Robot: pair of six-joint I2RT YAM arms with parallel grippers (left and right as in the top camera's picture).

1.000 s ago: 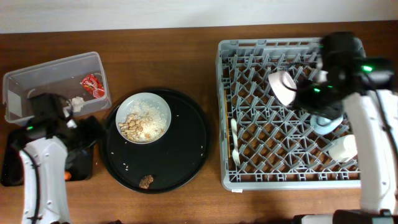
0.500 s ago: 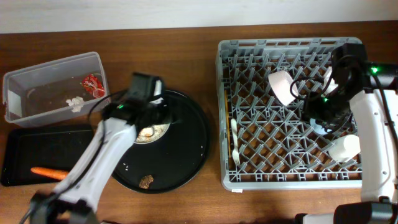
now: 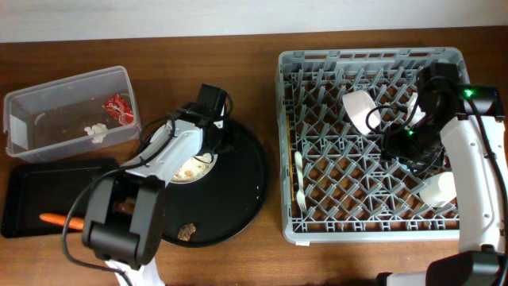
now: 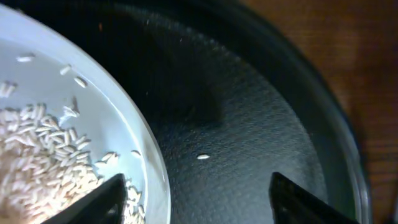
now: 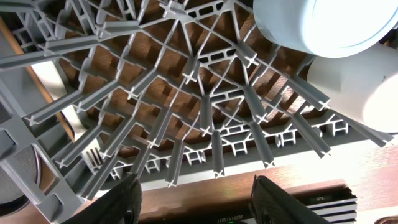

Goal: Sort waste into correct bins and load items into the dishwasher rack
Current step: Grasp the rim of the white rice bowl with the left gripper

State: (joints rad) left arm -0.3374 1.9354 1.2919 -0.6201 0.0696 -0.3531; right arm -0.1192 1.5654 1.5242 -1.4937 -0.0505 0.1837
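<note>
The pale plate (image 3: 187,170) with beige rice scraps (image 4: 37,155) sits on the round black tray (image 3: 238,191). My left gripper (image 3: 208,152) is open and straddles the plate's right rim (image 4: 146,143), one finger (image 4: 106,202) over the rice, the other (image 4: 305,199) over the tray. A brown lump (image 3: 187,231) lies on the tray's front. The clear tub (image 3: 48,119) holds the red wrapper (image 3: 119,107) and the tissue (image 3: 98,131). The carrot (image 3: 59,218) lies in the shallow black tray (image 3: 40,183). My right gripper (image 3: 409,151) hangs open and empty over the dishwasher rack (image 3: 317,67).
In the rack are the pinkish bowl (image 3: 361,111), the fork (image 3: 300,187), the cream cup (image 3: 439,189) and the light-blue cup (image 5: 336,25). The rack's grid lies below my right fingers.
My left arm swung from the black tray, where the carrot now lies, over to the plate, and its jaws have narrowed. The right arm shifted slightly over the rack.
</note>
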